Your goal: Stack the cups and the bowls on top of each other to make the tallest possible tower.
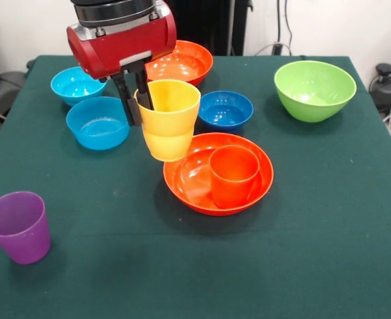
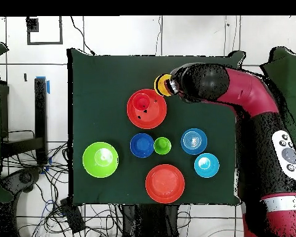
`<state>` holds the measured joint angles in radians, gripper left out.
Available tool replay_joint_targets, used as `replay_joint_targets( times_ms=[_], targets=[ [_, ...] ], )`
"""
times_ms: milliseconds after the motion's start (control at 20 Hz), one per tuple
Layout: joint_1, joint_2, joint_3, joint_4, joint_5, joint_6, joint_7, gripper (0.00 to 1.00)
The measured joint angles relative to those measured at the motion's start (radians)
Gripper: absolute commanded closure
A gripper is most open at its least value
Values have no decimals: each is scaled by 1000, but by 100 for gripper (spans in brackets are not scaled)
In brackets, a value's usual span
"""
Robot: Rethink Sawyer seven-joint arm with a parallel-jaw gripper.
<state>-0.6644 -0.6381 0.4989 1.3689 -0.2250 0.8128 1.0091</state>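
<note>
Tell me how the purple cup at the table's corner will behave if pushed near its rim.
The purple cup stands upright, narrower at its base than its rim, so it will probably tip rather than slide. It looks like thin plastic, likely light. Tipped, it would probably roll in a curve.

My red and black gripper [image 1: 134, 100] grips a yellow cup [image 1: 168, 119]; just beside it sit an orange cup [image 1: 233, 174], orange bowl [image 1: 202, 193], and dark blue bowl [image 1: 225, 110].

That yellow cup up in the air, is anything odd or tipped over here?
Nothing is spilled or broken. The yellow cup hangs slightly tilted in the robot's hand, one finger inside its rim, beside the orange bowl that holds the orange cup. Everything else stands upright.
</note>
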Motion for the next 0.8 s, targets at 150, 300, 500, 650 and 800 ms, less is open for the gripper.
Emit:
replay_joint_targets(
  times_ms=[150,300,500,650,800],
  targets=[
    [0,1,0,0,8,-4,0,100],
    [0,2,0,0,18,-4,0,100],
    [0,2,0,0,33,-9,0,100],
    [0,2,0,0,37,-18,0,100],
    [0,2,0,0,39,-30,0,100]
  ],
)
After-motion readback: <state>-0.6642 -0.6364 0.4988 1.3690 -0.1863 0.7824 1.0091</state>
